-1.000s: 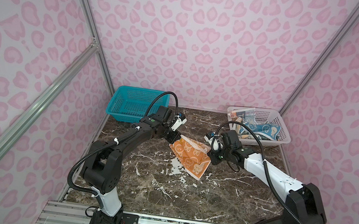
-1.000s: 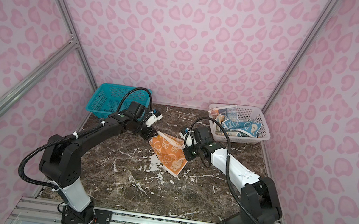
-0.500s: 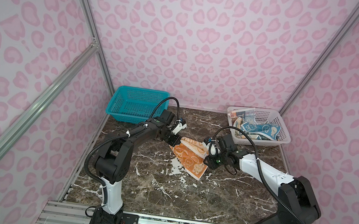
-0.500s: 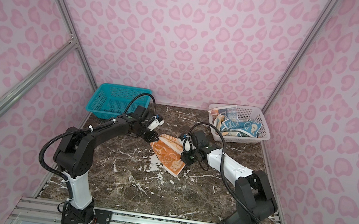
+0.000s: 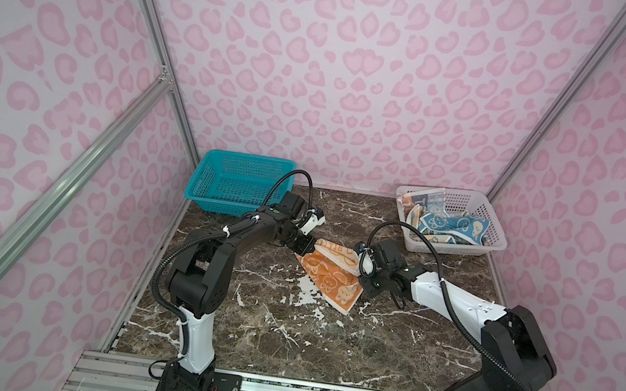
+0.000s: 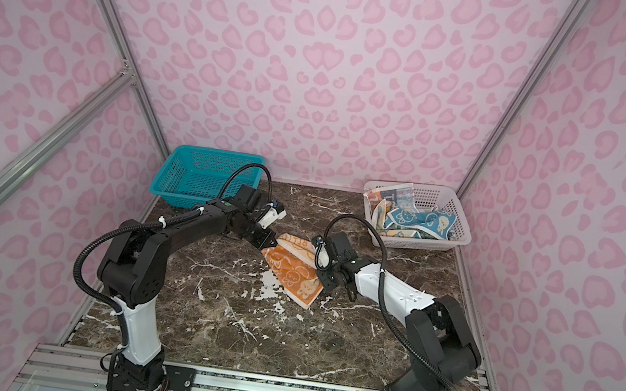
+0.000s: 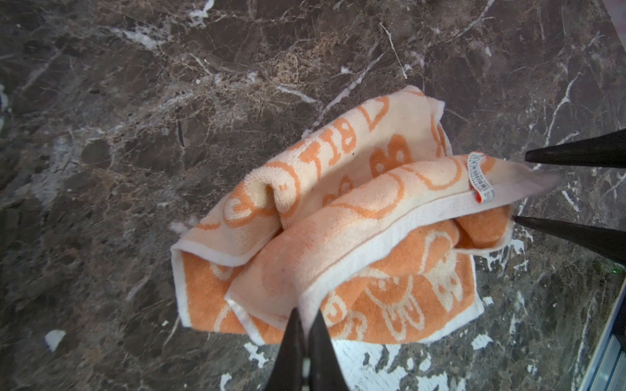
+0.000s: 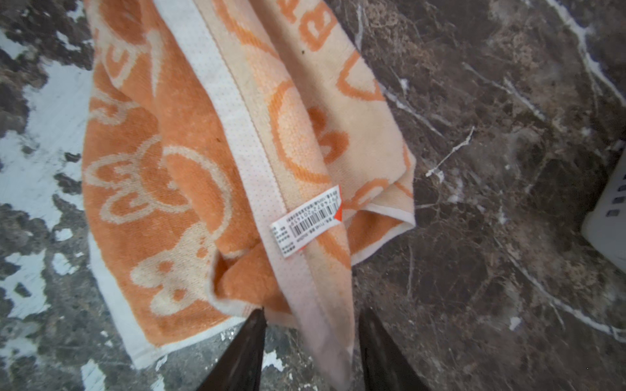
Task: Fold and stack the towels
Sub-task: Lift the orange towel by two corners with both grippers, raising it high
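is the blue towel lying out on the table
No, the blue towel lies inside the white basket; only the orange towel is on the table.

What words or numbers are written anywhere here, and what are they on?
"BIT": orange letters on the orange towel; the rest of the word is not readable.
Barcode tag on the towel's white hem: print and digits too small to read.
The towels in the white basket: any lettering too small to read.
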Tool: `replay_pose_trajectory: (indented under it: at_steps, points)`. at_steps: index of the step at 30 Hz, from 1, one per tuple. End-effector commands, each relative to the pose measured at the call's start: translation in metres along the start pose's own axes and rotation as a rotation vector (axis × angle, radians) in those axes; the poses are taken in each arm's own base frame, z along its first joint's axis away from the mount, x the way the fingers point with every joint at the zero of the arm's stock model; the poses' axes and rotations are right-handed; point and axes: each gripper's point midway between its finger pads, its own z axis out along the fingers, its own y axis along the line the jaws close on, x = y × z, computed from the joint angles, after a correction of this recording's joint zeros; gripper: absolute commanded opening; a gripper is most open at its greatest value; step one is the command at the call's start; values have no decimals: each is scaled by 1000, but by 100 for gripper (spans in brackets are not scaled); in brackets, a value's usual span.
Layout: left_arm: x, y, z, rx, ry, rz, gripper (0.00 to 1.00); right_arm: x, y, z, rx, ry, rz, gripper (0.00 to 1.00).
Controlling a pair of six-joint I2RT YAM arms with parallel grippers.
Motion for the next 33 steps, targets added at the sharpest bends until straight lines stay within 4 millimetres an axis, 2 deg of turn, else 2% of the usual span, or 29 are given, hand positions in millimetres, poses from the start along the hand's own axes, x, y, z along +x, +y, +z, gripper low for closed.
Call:
replay_pose_trajectory:
  at_steps: [1,4,8,13,19,21,26,29,33]
  points:
    - [1,-2,0,19,9,-9,3,-1,-8,4,51,16,-3,46]
    - [1,-3,0,21,9,-8,3,1,-11,8,69,32,2,46]
    - [1,-3,0,23,9,-9,3,-1,-12,8,57,18,20,40]
    - [1,-3,0,22,8,-8,3,8,-12,16,48,76,21,42]
    - [1,-4,-1,25,5,-6,3,11,-13,22,34,93,45,36]
    - [1,-4,-1,24,5,-6,3,9,-14,20,36,78,50,31]
    - [0,-4,-2,22,3,-6,3,-1,-18,12,40,28,62,2]
    - [-4,-4,-6,15,-8,-4,3,-10,-21,2,36,-10,70,0]
    - [-15,-7,-21,-4,-50,15,3,-26,-32,-18,28,-82,100,0]
